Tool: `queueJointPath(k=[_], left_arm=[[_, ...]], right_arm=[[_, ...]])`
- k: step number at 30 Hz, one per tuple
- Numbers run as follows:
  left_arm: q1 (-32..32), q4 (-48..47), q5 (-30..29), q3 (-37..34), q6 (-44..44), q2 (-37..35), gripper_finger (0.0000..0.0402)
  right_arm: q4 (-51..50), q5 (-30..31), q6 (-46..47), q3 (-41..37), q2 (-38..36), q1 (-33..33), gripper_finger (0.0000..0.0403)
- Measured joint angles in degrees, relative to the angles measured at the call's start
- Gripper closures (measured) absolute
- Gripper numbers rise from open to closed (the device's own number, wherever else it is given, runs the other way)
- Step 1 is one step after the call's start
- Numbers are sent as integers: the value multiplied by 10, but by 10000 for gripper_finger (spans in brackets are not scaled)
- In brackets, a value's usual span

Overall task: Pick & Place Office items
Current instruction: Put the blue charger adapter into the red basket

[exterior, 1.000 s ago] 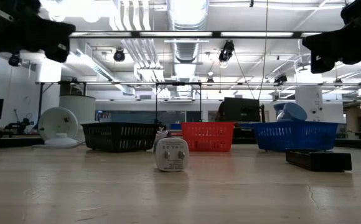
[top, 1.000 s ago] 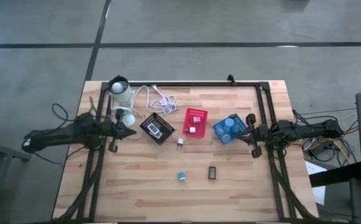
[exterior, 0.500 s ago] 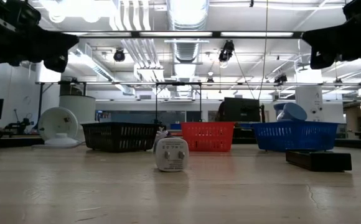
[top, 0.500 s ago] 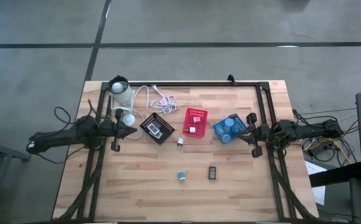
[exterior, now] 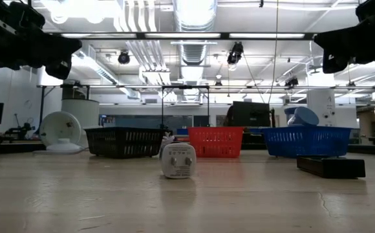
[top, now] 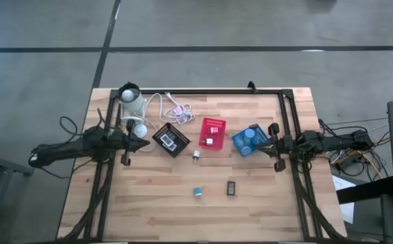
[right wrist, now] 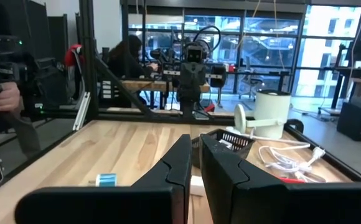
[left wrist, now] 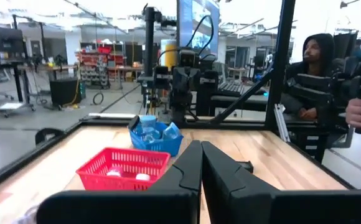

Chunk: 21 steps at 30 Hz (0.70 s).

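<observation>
On the wood lie a small white plug-like piece (top: 196, 156) (exterior: 178, 160), a teal block (top: 198, 192) (right wrist: 106, 180) and a flat black block (top: 231, 188) (exterior: 330, 166). Pale-blue round pieces (top: 249, 134) (exterior: 302, 116) sit in the blue bin (top: 241, 144), and small pink and white pieces (top: 210, 141) in the red bin (top: 214, 125). The black bin (top: 171, 139) holds dark and white items. My left gripper (top: 144, 143) (left wrist: 201, 152) hovers shut, left of the black bin. My right gripper (top: 267, 144) (right wrist: 194, 149) hovers shut, right of the blue bin.
A white lamp (top: 132, 102) with its coiled cable (top: 173, 107) stands at the far left corner. A black frame (top: 288, 102) runs along the table's edges. People sit beyond the table (left wrist: 314, 62) (right wrist: 127, 62). Bare wood stretches along the near side (top: 149, 210).
My left arm has shifted a little; in the low view its gripper sits slightly lower than a second ago, and it is still moving slowly. The right arm and all items stay where they were.
</observation>
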Motion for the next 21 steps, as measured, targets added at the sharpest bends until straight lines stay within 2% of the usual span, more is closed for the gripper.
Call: queueJointPath(k=[5, 9, 14, 21], left_arm=[[-15, -3, 6, 34, -5, 60, 394], [-52, -2, 5, 102, 13, 164, 394], [-114, -22, -41, 233, 55, 346, 394], [-160, -188, -84, 457, 117, 596, 383]], right_arm=[[0, 0, -5, 0, 0, 0, 374], [0, 1, -11, 0, 0, 0, 374], [1, 1, -15, 0, 0, 0, 374], [0, 1, -9, 0, 0, 0, 374]])
